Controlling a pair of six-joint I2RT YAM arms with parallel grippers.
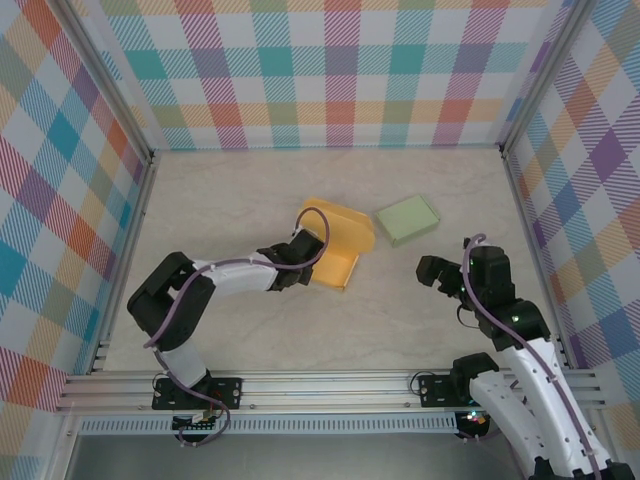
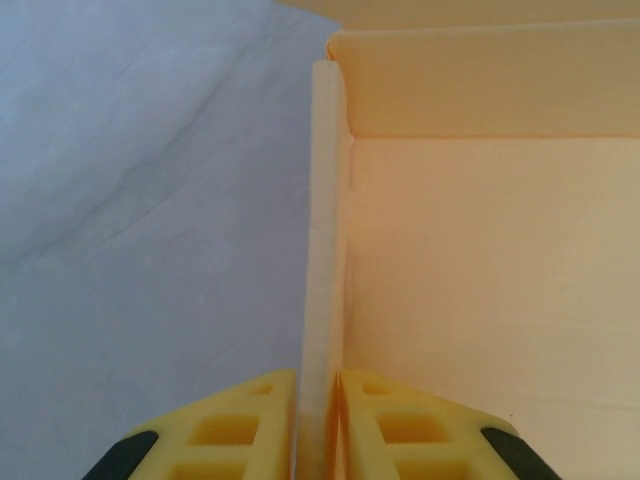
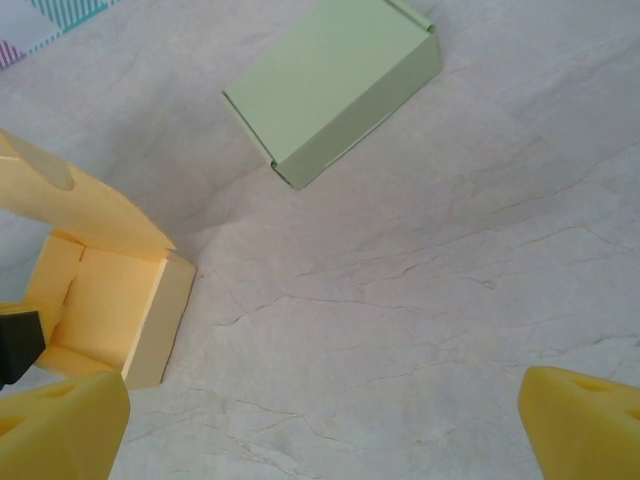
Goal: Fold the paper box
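The yellow box lay open near the middle of the table, its lid raised at the far side and its tray facing the arms. The left gripper was clenched on one side wall of the box, a pad flat against each face of that thin upright panel. The right gripper hung released, fingers spread wide, over bare table right of the box and touching nothing. The box looked like light, thin card: stiff along its creases, easy to buckle between them, and likely to slide on the smooth top if pushed from one side alone. A hold low on a wall, close to a fold line, seemed safest, and the lid's free edge seemed the place for the other gripper to press. A closed green box sat near the lid's right end but apart from it, so the lid probably had room to swing. Open table lay in front and to the right, and the checked walls stood well off.
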